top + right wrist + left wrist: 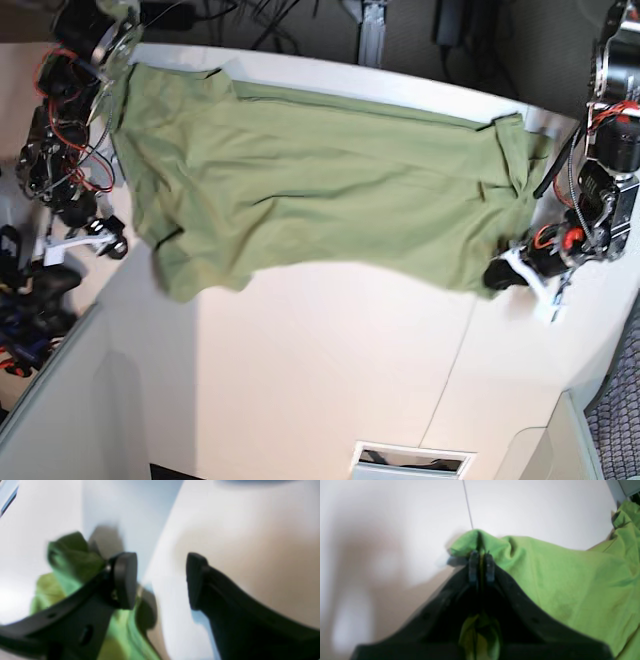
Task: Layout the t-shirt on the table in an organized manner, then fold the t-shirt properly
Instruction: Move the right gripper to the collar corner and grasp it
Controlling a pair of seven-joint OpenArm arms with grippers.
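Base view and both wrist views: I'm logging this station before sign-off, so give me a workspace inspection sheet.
Surface: white table, thin dark seam.
Job's things: green t-shirt spread across the far side, wrinkled, not folded.
Clutter: dark objects at the left edge.
Grippers: left gripper jaws shut on a t-shirt corner; right gripper jaws open, empty.
Cables: red wires on the arm; dark cables beyond the far edge.
Surroundings: slot at near edge.

Right wrist view is smeared: the shirt (72, 562) is a green blur behind the right claw (162, 580). In the left wrist view, the pinched hem shows above the left claw (481, 566), and the table (395, 517) blurs leftward.
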